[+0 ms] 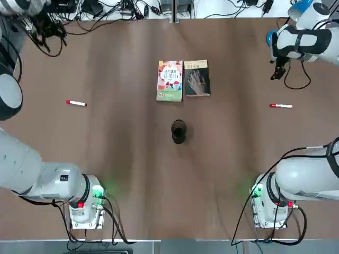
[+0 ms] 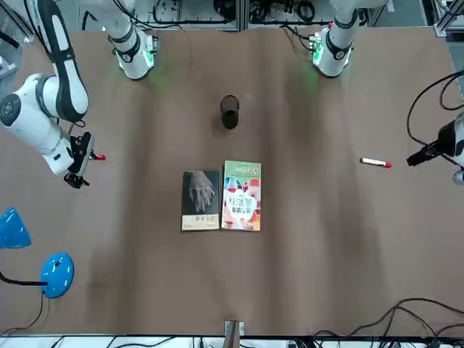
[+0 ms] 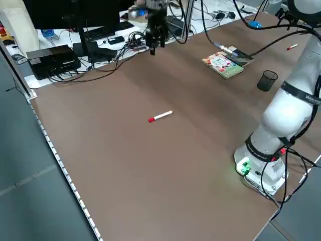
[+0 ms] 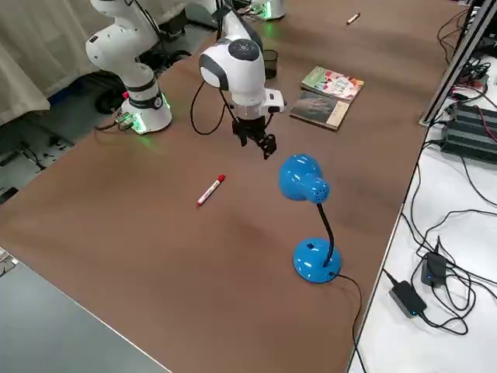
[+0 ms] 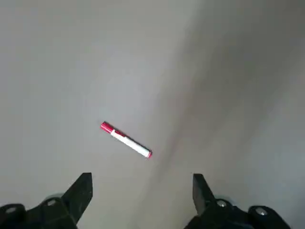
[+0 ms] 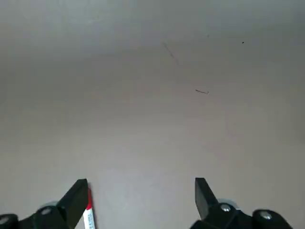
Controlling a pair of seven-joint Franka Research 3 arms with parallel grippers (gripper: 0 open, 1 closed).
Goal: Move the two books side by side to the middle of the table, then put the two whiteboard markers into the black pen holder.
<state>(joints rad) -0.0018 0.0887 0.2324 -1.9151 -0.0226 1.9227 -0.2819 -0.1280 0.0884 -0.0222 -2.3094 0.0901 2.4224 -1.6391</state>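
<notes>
Top view showed each marker lying crosswise near a table edge. The left marker (image 1: 76, 103) lay nearer the left gripper (image 5: 141, 191), the right marker (image 1: 280, 106) just short of the right gripper (image 1: 276, 73). Both grippers were spread, empty.

My right wrist camera is catching only the capped end of one marker (image 6: 88, 215) beside a fingertip (image 6: 76, 198), the rest running off the edge. In the right side view, my left pincer is sitting outside the picture. The lettering on both books (image 1: 183, 79) is staying too small to read.
</notes>
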